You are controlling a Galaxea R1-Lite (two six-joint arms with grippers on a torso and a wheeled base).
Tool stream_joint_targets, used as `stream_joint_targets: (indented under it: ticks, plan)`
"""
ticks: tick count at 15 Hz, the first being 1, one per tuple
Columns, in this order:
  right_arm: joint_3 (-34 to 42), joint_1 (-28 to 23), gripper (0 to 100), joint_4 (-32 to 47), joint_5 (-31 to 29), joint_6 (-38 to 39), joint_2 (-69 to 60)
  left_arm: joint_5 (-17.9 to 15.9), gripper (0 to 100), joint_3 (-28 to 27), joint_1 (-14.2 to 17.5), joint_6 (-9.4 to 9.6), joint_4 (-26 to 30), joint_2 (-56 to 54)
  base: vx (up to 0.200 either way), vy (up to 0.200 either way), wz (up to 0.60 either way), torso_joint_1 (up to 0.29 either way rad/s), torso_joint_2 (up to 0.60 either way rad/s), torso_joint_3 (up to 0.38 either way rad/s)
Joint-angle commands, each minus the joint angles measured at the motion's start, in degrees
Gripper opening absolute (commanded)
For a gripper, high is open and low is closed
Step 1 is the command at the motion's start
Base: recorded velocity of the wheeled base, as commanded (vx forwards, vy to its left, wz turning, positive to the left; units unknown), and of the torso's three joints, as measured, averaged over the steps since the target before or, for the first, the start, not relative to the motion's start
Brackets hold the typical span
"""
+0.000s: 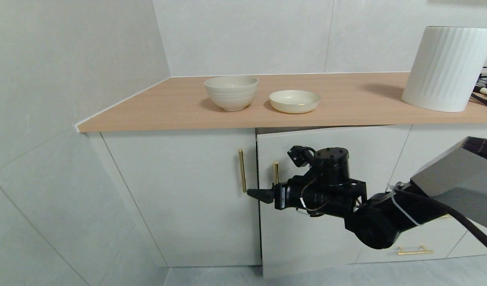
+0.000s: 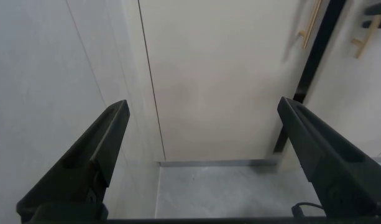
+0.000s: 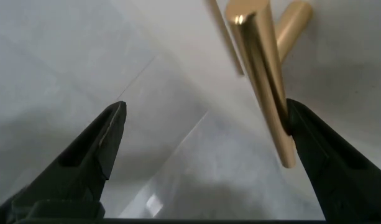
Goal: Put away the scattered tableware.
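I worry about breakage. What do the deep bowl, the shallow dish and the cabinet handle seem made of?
Deep bowl: probably glazed ceramic, cream, ribbed wall with soft sheen. Shallow dish: probably glazed ceramic too, smooth and glossy; hard plastic is possible. Cabinet handle: metal, polished brass-coloured, bright highlight.

Wrists low; handle point(image 3: 265, 87) apparently in both.

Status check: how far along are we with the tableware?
Done: nothing stowed yet; the bowl and dish sit on the counter. In hand: the right pincer is open around the handle of the right door, which looks slightly ajar. Left: swing the door open, then move both pieces inside. The left pincer is open and empty.
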Motion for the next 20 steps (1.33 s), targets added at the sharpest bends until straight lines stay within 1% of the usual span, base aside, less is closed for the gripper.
stream_joint_targets:
  ticks: [1, 2, 4, 8, 11, 12, 13, 14, 15, 16, 17, 18, 19, 20]
  plan:
    - [6.7, 0.2, 100, -1.7, 1.9, -0.1, -7.1, 0.0, 100, 0.0, 0.0, 0.00, 0.0, 0.0, 0.000, 0.000, 0.00, 0.000, 0.00, 0.000]
    - [11.5, 0.2, 100, -2.6, 5.5, -0.3, -10.9, 0.0, 100, 0.0, 0.0, 0.00, 0.0, 0.0, 0.000, 0.000, 0.00, 0.000, 0.00, 0.000]
    - [16.4, 0.2, 100, -2.9, 10.8, -0.4, -15.5, 0.0, 100, 0.0, 0.0, 0.00, 0.0, 0.0, 0.000, 0.000, 0.00, 0.000, 0.00, 0.000]
    - [22.1, 0.9, 100, -3.4, 11.5, -0.7, -19.6, 0.0, 100, 0.0, 0.0, 0.08, 0.0, 0.0, 0.000, 0.000, 0.00, 0.000, 0.00, 0.000]
    - [27.4, 1.8, 100, -9.7, 11.5, -0.8, -19.4, 0.1, 100, 0.0, 0.0, 0.17, -0.2, 0.0, 0.000, 0.000, 0.00, 0.000, 0.00, 0.000]
    - [29.2, 2.0, 100, -11.8, 11.5, -0.8, -19.3, 0.0, 100, -3.0, 0.0, -0.44, -2.0, 0.0, 0.000, 0.000, 0.00, 0.000, 0.00, 0.000]
    - [30.3, 2.4, 100, -13.3, 11.5, -0.8, -19.4, -1.3, 100, -10.8, -0.4, -1.76, -0.4, 2.0, 0.000, 0.000, 0.00, 0.000, 0.00, 0.000]
    - [30.8, 2.5, 100, -14.1, 11.5, -0.8, -19.5, -3.0, 100, -18.1, -1.8, -3.52, 3.6, 6.5, 0.000, 0.000, 0.00, 0.000, 0.00, 0.000]
    - [31.4, 2.6, 100, -14.7, 11.5, -0.8, -19.7, -5.5, 100, -25.4, -3.2, -5.19, 7.8, 11.7, 0.000, 0.000, 0.00, 0.000, 0.00, 0.000]
    - [31.8, 2.6, 100, -15.5, 11.4, -0.8, -19.7, -9.5, 100, -31.6, -5.3, -6.68, 10.9, 19.5, 0.000, 0.000, 0.00, 0.000, 0.00, 0.000]
    - [32.0, 2.7, 100, -15.8, 11.4, -0.8, -19.7, -11.2, 100, -33.3, -5.9, -7.21, 11.1, 23.2, 0.000, 0.000, 0.00, 0.000, 0.00, 0.000]
    - [32.6, 2.7, 100, -16.1, 11.4, -1.3, -19.5, -14.8, 100, -34.4, -6.5, -7.12, 10.7, 30.1, 0.000, 0.000, 0.00, 0.000, 0.00, 0.000]
    - [32.7, 2.7, 100, -16.1, 11.3, -1.6, -19.4, -21.1, 100, -34.4, -8.0, -6.60, 6.3, 41.5, 0.000, 0.000, 0.00, 0.000, 0.00, 0.000]
    - [32.7, 2.7, 100, -16.1, 11.3, -1.6, -19.5, -23.3, 100, -33.9, -9.8, -7.04, 1.8, 48.1, 0.000, 0.000, 0.00, 0.000, 0.00, 0.000]
